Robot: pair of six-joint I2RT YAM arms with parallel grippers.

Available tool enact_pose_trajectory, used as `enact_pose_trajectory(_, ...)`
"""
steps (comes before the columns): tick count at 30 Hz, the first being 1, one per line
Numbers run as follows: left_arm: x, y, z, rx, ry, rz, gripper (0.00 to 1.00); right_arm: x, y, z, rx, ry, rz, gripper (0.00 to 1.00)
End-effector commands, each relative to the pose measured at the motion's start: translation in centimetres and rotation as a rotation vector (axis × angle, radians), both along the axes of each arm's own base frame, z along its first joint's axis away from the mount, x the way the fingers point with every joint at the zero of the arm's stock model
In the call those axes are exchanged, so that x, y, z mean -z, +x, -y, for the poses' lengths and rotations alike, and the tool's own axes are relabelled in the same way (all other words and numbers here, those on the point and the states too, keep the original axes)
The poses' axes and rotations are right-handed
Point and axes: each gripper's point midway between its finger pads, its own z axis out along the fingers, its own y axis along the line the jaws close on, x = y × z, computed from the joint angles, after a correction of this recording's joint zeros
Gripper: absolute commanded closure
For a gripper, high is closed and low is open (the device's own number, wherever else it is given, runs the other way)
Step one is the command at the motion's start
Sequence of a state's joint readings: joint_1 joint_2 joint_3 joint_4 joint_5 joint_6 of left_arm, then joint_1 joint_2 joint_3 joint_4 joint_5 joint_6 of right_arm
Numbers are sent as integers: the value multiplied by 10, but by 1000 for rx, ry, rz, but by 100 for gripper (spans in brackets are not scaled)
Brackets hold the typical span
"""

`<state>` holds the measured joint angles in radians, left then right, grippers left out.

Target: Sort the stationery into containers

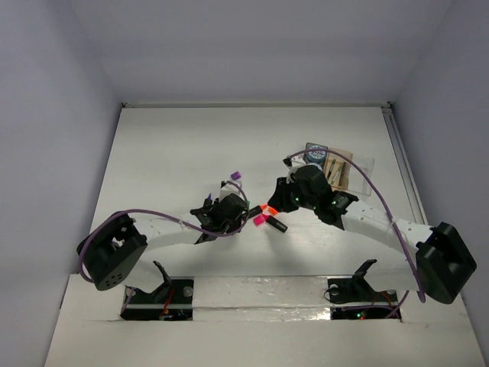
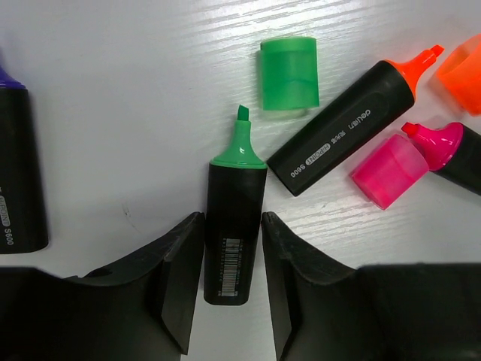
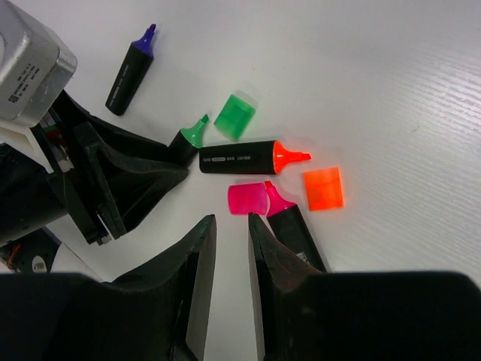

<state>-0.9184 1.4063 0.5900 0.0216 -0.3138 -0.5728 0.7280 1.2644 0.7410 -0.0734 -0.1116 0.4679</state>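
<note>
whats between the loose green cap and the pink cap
The uncapped orange highlighter lies between the green cap and pink cap, seen in both wrist views.

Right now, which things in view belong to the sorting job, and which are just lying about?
Job: green marker, green cap, orange marker, orange cap, pink marker, pink cap, purple marker, purple cap, clear box, patterned disc.

Not part of it: purple cable, table rail.
</note>
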Motion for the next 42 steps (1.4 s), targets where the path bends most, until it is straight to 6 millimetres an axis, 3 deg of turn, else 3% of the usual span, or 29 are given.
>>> enact_pose_trajectory(1,13,-8,-10,0,51,-48,66,-33,17,-11,20,51,91,70)
enact_pose_trajectory(5,18,-14,-12,-8,48,-76,66,-38,25,-2,64,14,130,66)
enact_pose_trajectory(8,22,-19,-16,-20,54,-99,60,-44,29,-5,66,18,139,61)
enact_pose_trajectory(19,30,-27,-16,-29,58,-119,62,-20,48,-30,54,4,71,57)
enact_pose_trajectory(26,41,-29,-16,-18,104,-143,73,-24,50,-29,68,5,78,56)
enact_pose_trajectory(30,47,-34,-13,-9,145,-148,74,-32,49,-24,83,8,98,56)
enact_pose_trajectory(35,51,-37,-11,-17,197,-139,94,-32,51,-17,111,-6,111,54)
enact_pose_trajectory(36,50,-36,-13,-35,203,-133,100,-31,51,-17,110,-9,108,54)
enact_pose_trajectory(42,27,-30,-15,-86,156,-68,100,-19,50,-13,129,-20,92,53)
